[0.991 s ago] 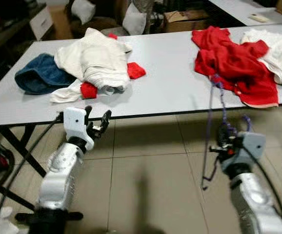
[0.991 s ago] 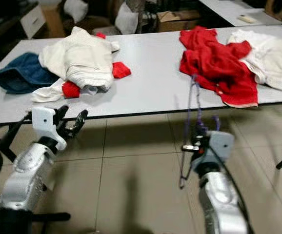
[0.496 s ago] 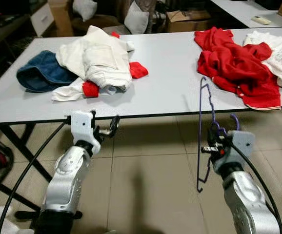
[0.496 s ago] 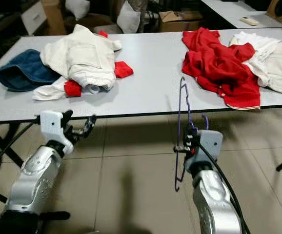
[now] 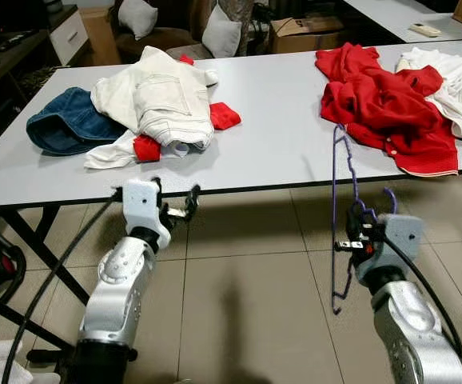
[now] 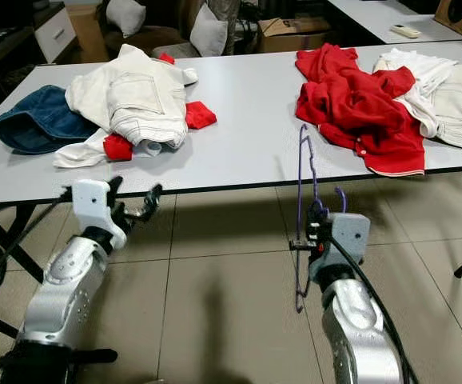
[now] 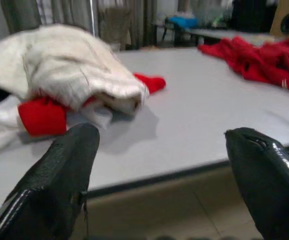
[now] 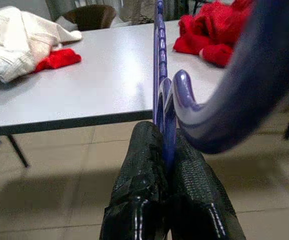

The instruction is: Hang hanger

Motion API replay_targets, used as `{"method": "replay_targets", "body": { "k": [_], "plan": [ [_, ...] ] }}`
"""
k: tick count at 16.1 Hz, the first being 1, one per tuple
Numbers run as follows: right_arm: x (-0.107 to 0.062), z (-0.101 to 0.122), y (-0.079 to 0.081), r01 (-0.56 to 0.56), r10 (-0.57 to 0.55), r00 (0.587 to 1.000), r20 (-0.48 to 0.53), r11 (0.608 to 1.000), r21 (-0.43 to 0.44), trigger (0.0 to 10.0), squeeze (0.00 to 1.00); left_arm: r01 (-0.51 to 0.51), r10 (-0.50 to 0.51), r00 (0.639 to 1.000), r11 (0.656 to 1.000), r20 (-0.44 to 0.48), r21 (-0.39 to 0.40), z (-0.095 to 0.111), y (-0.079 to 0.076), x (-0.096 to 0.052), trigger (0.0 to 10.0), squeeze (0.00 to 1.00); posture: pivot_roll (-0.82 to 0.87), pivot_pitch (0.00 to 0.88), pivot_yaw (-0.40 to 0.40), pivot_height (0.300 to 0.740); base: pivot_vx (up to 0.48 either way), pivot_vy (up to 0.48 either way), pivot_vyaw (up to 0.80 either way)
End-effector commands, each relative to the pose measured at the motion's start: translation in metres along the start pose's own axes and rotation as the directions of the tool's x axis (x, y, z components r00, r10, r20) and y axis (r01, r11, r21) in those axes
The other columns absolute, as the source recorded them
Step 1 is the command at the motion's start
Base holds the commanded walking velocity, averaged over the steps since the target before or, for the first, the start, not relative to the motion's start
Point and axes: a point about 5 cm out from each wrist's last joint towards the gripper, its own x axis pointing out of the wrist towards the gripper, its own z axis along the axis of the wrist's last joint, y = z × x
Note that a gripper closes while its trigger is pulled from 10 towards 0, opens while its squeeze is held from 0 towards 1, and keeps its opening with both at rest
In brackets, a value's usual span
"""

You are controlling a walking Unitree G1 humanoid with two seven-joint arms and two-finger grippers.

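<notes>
Right claw [image 5: 357, 242], lower right of frame, clamped on the purple hanger [image 5: 340, 216], whose long axis stands upright before the counter [image 5: 279, 128] edge. Left claw [image 5: 177, 206], lower left, fingers apart, holds nothing.

A purple hanger [image 5: 341, 210] is pinched in black fingers [image 8: 149, 200] before a pale grey table [image 5: 275, 136] bearing red clothes [image 5: 383, 104] at 2 o'clock, cream jeans [image 5: 163, 100] and a blue garment [image 5: 63, 120] at 10 o'clock, over beige tiles [image 5: 239, 296].
</notes>
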Motion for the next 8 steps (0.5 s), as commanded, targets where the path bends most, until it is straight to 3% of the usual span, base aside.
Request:
{"method": "replay_targets", "body": {
  "k": [1, 4, 8],
  "plan": [
    [0.003, 0.005, 0.004, -0.022, 0.022, 1.000, 0.007, 0.999, -0.026, 10.0, 0.00, -0.008, 0.009, 0.999, 1.000, 0.036, -0.008, 0.008, 0.008, 0.002, 10.0, 0.84, -0.15, 0.000, 0.076, 0.740, 0.390, 0.000, 0.80],
    [0.005, 0.005, 0.012, -0.086, 0.086, 0.996, 0.003, 0.996, -0.035, 10.0, 0.00, 0.033, -0.033, 0.999, 0.999, 0.039, -0.003, 0.011, 0.006, 0.003, 10.0, 0.83, -0.14, 0.000, 0.070, 0.740, 0.416, 0.000, 0.80],
    [0.010, 0.009, 0.020, -0.170, 0.170, 0.985, 0.003, 0.985, -0.033, 10.0, 0.00, 0.101, -0.101, 0.995, 0.995, 0.006, 0.016, 0.007, 0.002, -0.002, 10.0, 0.83, -0.13, 0.000, 0.050, 0.740, 0.439, 0.000, 0.00]
  ]
}}
